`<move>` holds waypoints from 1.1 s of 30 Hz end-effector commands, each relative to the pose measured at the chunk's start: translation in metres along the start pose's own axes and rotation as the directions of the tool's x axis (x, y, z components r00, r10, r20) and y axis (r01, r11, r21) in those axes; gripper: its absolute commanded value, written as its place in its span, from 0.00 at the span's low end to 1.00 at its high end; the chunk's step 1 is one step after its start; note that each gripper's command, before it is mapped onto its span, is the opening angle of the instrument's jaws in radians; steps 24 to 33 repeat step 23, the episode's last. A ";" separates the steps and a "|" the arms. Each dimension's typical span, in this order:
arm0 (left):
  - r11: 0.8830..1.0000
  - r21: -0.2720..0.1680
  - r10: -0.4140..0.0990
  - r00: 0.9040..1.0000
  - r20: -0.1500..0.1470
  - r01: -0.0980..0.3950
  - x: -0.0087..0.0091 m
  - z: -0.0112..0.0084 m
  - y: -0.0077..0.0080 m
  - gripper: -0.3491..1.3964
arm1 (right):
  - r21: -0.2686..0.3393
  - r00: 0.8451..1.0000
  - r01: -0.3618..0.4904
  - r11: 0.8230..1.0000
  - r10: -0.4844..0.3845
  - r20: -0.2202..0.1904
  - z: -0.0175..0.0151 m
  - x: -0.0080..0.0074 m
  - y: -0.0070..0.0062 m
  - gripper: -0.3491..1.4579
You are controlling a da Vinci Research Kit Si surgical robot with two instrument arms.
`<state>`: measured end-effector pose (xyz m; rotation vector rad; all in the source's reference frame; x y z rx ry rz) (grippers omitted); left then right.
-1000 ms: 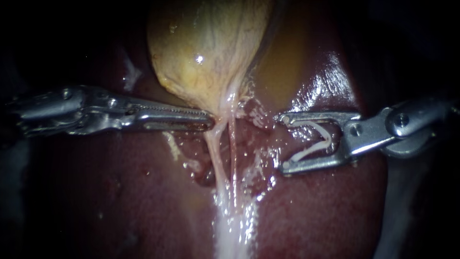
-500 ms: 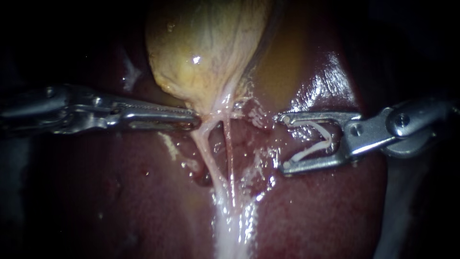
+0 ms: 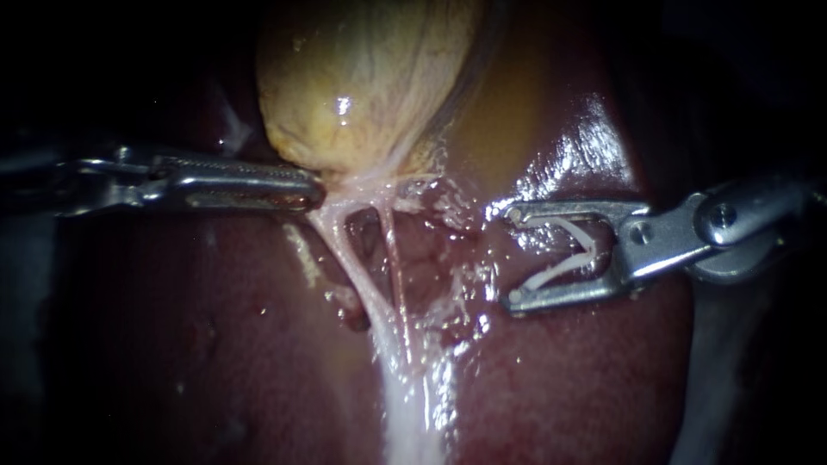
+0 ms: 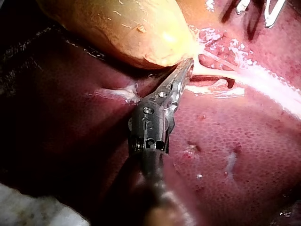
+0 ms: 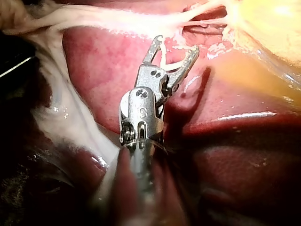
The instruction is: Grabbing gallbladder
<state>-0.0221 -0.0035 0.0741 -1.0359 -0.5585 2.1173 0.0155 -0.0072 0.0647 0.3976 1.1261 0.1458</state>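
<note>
Surg. lab bench: wet liver (image 3: 215,344) w/ gallbladder (image 3: 362,77), left instrument (image 3: 314,191), right instrument (image 3: 510,257) w/ white clip (image 3: 586,251).

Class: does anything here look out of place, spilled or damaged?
A yellow stain on the liver beside the gallbladder looks like spilled fluid. The left instrument grips the gallbladder; the right instrument carries a clip.

Wet glossy liver (image 3: 560,387), smooth moist gallbladder (image 3: 362,77), bright metal left instrument (image 3: 314,185), bright metal right instrument (image 3: 508,256), smooth white clip (image 3: 589,251)

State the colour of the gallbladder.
The gallbladder is yellowish tan with fine pale streaks, clearest in the endoscope view.
</note>
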 end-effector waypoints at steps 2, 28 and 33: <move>1.000 -0.002 -0.001 1.000 -0.008 0.001 0.0004 -0.0003 0.0001 0.00 | 0.000 1.000 0.000 1.000 0.000 0.000 0.0000 0.0000 0.0000 0.46; 1.000 -0.002 -0.004 1.000 -0.020 0.004 0.0008 -0.0006 0.0005 0.00 | 0.000 1.000 0.000 1.000 0.000 0.000 0.0000 0.0000 0.0000 0.46; 1.000 -0.002 -0.004 1.000 -0.020 0.004 0.0008 -0.0006 0.0005 0.00 | 0.000 1.000 0.000 1.000 0.000 0.000 0.0000 0.0000 0.0000 0.46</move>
